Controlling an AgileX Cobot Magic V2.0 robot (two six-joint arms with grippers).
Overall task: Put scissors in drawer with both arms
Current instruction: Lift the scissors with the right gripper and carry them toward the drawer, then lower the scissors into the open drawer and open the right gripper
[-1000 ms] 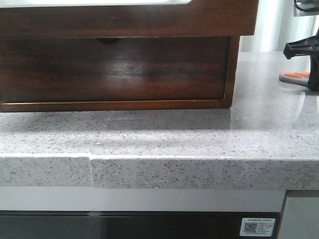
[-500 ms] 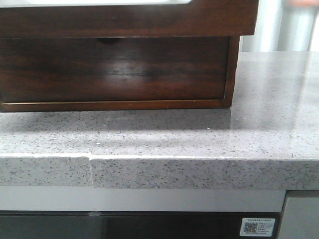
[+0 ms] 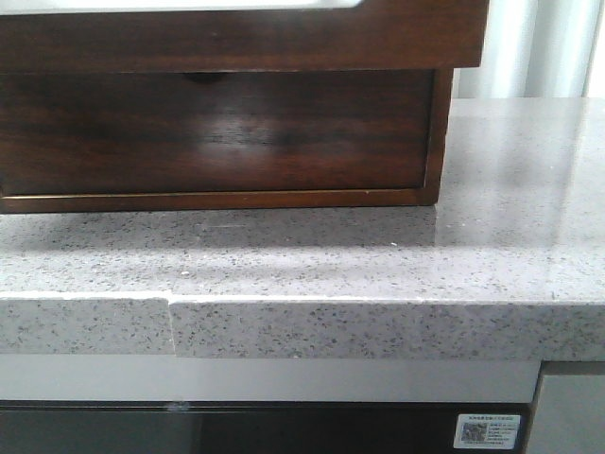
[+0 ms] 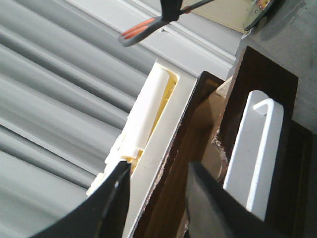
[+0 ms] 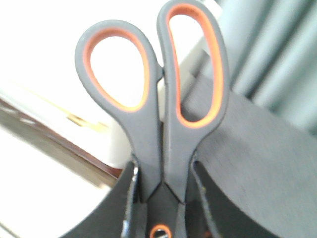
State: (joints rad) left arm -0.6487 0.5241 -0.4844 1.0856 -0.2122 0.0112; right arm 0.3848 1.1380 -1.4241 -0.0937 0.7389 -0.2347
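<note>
The drawer [image 3: 217,132] is shut in the wooden box [image 3: 236,38], and its finger notch [image 3: 203,78] shows at the top edge of the drawer front. No gripper shows in the front view. My right gripper [image 5: 162,178] is shut on the scissors [image 5: 153,99] just below the grey handles, with the orange loops pointing away from the wrist. The scissors [image 4: 141,30] also show in the left wrist view, held in the air beyond the box. My left gripper [image 4: 156,193] is open and empty above the box's top edge [image 4: 198,129].
The box stands on a speckled grey stone counter [image 3: 510,236] with a front edge [image 3: 378,326]. White plastic parts [image 4: 148,114] and a white bar [image 4: 255,148] lie on top of the box. A ribbed grey curtain [image 4: 49,99] hangs behind.
Earlier my right gripper and the scissors were at the right edge of the front view on the counter. They have since left that view. The drawer has not moved.
</note>
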